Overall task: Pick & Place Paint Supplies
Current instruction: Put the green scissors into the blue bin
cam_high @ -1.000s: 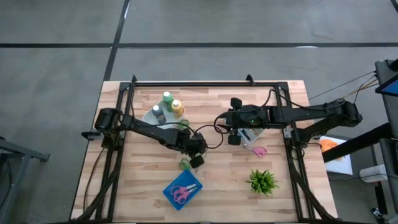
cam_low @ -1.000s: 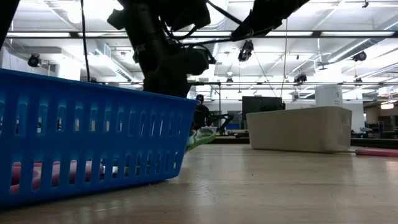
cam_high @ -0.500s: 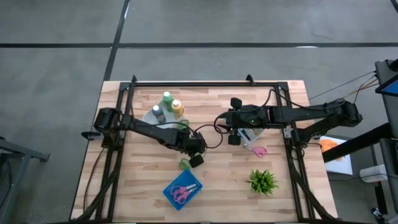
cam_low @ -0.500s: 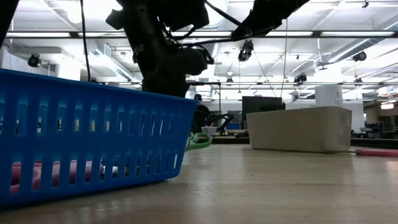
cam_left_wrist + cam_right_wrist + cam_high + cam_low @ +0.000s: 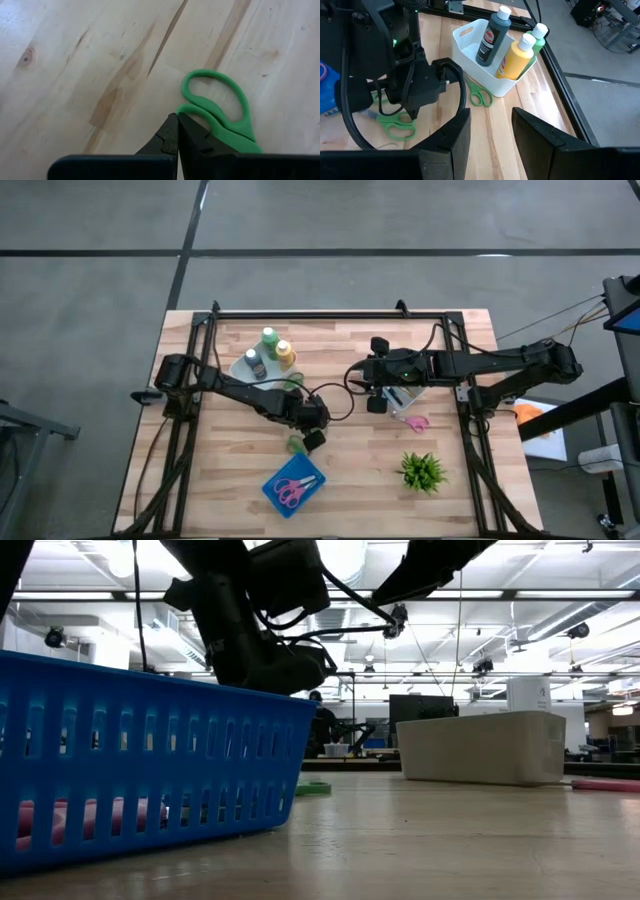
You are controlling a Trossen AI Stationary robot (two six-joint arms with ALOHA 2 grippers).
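Meanwhile left tool (image 5: 177, 131) pinched shut on green scissors (image 5: 220, 112); right tool (image 5: 490, 132) half-open, empty.

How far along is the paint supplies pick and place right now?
Done: three bottles stand in the white bin. In hand: green scissors. The left gripper, shut, holds the green scissors on the table, and the right gripper hangs open, empty. Left: unclear, as no brushes are visible.

Lab hall — strip lights (image 5: 560, 595) (monitors behind)
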